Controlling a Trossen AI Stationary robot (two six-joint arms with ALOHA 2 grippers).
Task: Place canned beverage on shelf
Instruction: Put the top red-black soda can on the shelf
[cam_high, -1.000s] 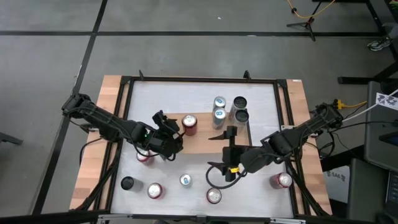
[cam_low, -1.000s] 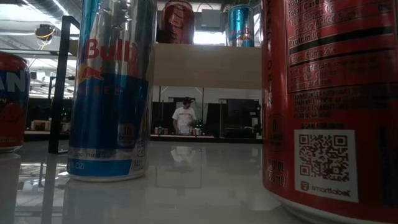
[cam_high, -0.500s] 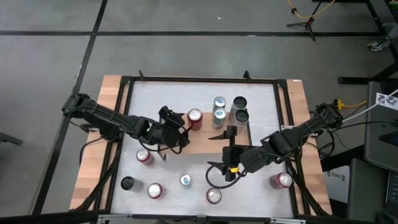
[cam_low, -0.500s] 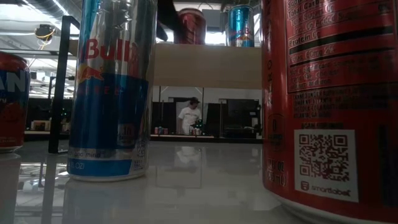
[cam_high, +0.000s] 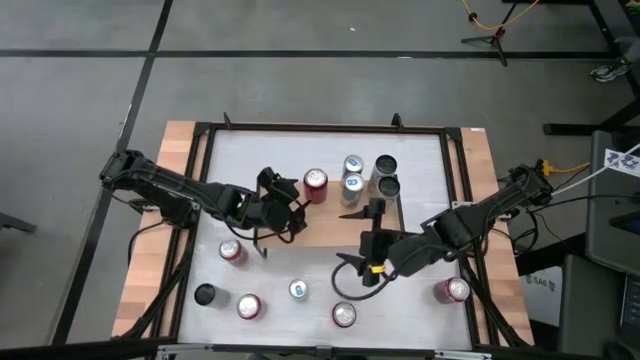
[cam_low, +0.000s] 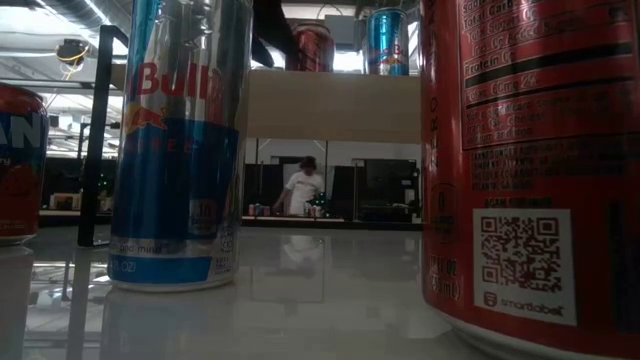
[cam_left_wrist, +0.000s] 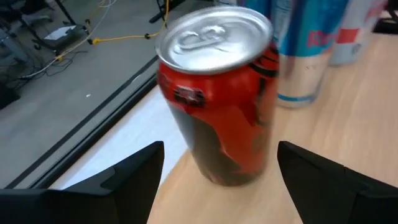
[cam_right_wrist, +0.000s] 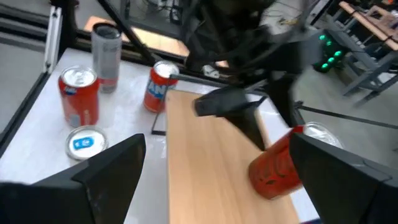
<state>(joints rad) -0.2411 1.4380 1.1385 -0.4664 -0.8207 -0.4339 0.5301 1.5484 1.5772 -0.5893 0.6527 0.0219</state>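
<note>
The red can (cam_left_wrist: 219, 99) is standing on the shelf (cam_high: 325, 232), the left claw (cam_high: 292, 205) sitting wide open, empty; it should be pushing the can further along the shelf. The right claw (cam_high: 372, 215) is waiting open.

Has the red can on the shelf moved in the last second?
Yes. In the high view the red can has shifted along the shelf toward the standing silver-blue cans, with the left gripper, jaws open, right behind it.

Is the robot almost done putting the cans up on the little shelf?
Partly. Four cans stand at one end of the shelf. The red can stands on the wood too, just ahead of the left hand's open fingers. Six cans wait on the white table.
</note>
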